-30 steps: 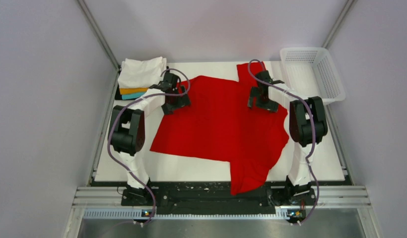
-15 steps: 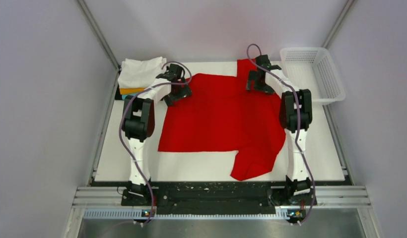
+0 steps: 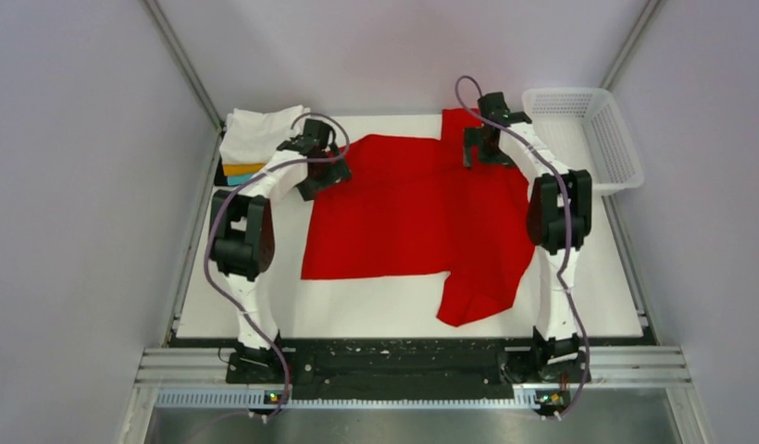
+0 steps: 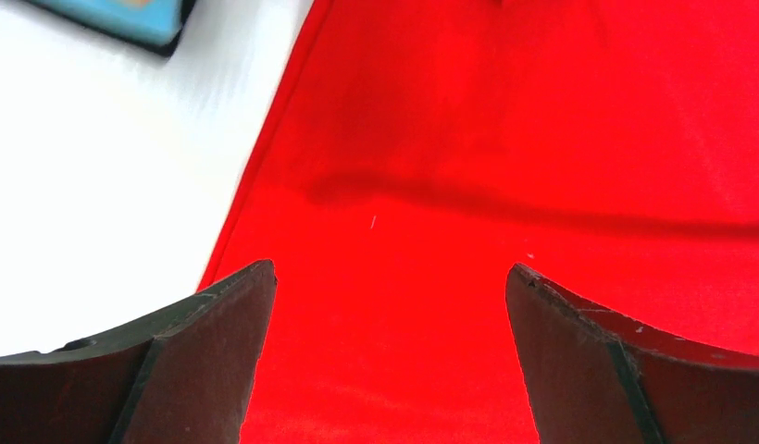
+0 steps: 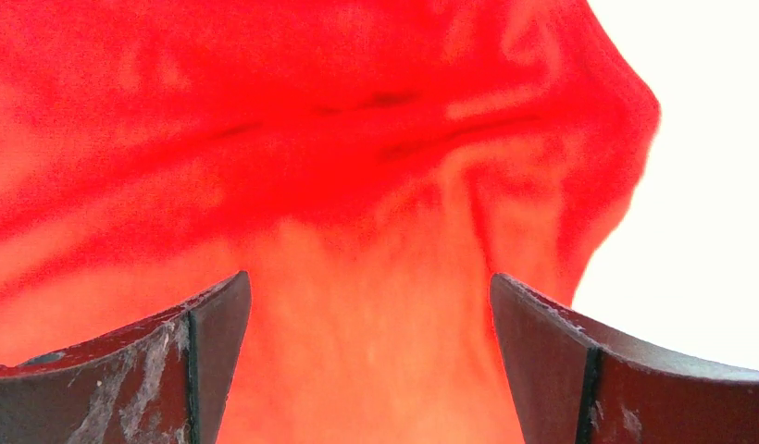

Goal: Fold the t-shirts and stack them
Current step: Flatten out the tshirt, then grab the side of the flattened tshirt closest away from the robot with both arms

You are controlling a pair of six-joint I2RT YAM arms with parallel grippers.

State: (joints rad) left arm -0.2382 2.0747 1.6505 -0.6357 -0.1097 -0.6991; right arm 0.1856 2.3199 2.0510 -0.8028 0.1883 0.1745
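Observation:
The red t-shirt (image 3: pixel 413 213) lies spread on the white table, one sleeve bunched at the front right (image 3: pixel 478 296) and one at the back (image 3: pixel 459 123). My left gripper (image 3: pixel 322 176) is open over the shirt's back left edge; in the left wrist view (image 4: pixel 390 273) red cloth (image 4: pixel 505 166) lies flat between and below the fingers. My right gripper (image 3: pixel 478 153) is open over the back right part; in the right wrist view (image 5: pixel 368 277) wrinkled red cloth (image 5: pixel 357 166) fills the space under the jaws. Folded white, orange, teal and black shirts (image 3: pixel 260 139) are stacked at the back left.
A white mesh basket (image 3: pixel 589 139) stands at the back right corner. Bare white table (image 3: pixel 376 310) shows along the front and at the left (image 4: pixel 98 166). A corner of the stack (image 4: pixel 126 23) shows in the left wrist view. Grey walls enclose the table.
Both arms have reached farther toward the back. The red shirt has slid back with them, and its near sleeve has come off the front edge onto the table.

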